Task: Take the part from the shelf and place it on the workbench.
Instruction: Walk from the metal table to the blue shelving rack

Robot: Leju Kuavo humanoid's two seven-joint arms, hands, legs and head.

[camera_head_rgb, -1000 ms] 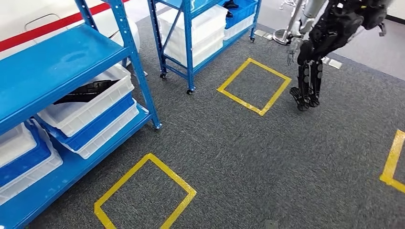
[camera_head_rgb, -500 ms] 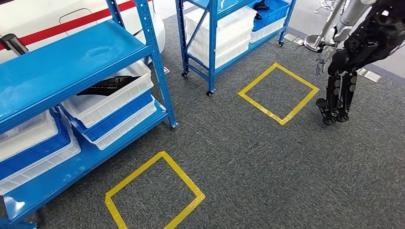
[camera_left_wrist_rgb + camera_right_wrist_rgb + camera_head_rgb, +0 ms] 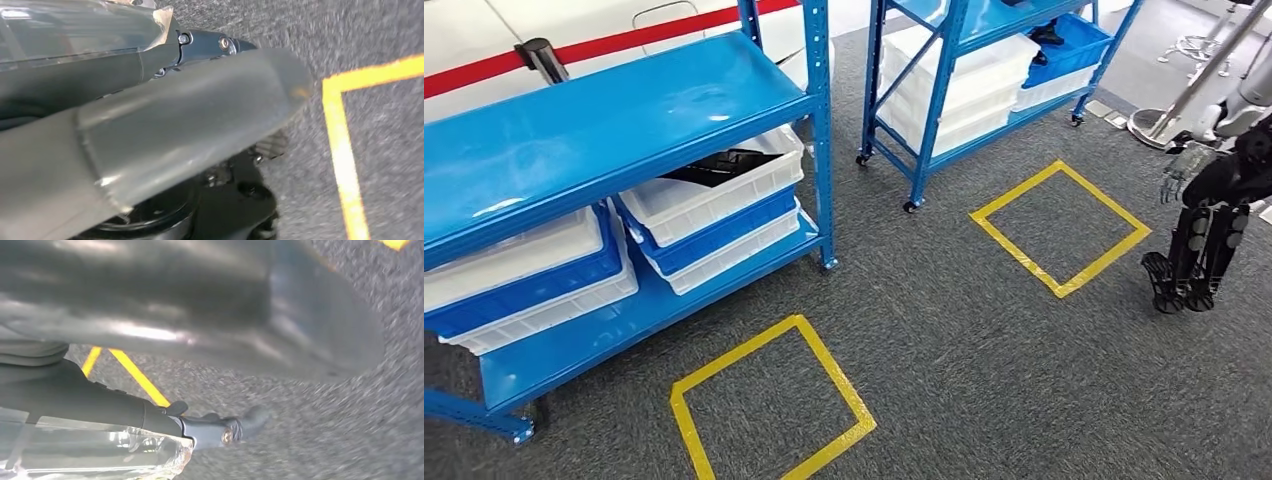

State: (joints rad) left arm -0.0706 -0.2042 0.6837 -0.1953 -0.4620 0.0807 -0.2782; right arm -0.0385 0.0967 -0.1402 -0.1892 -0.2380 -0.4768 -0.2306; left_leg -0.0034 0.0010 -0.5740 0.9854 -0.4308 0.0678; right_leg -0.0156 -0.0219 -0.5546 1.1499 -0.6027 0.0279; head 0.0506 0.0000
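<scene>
Black part (image 3: pixel 724 163) lying in upper white bin (image 3: pixel 709 195) on near blue shelf rack (image 3: pixel 604 110), over one blue bin and one more white bin. Three similar stacked bins at left on same level. Second blue rack (image 3: pixel 944 60) beyond, loaded with white bins and one blue bin. Two yellow tape squares on grey carpet: near (image 3: pixel 769 400), far (image 3: pixel 1059 227). Second humanoid robot (image 3: pixel 1209 210) at right edge. No legible writing. Left hand (image 3: pixel 150 135) and right hand (image 3: pixel 200 310) blurred against carpet; finger state cannot be told.
</scene>
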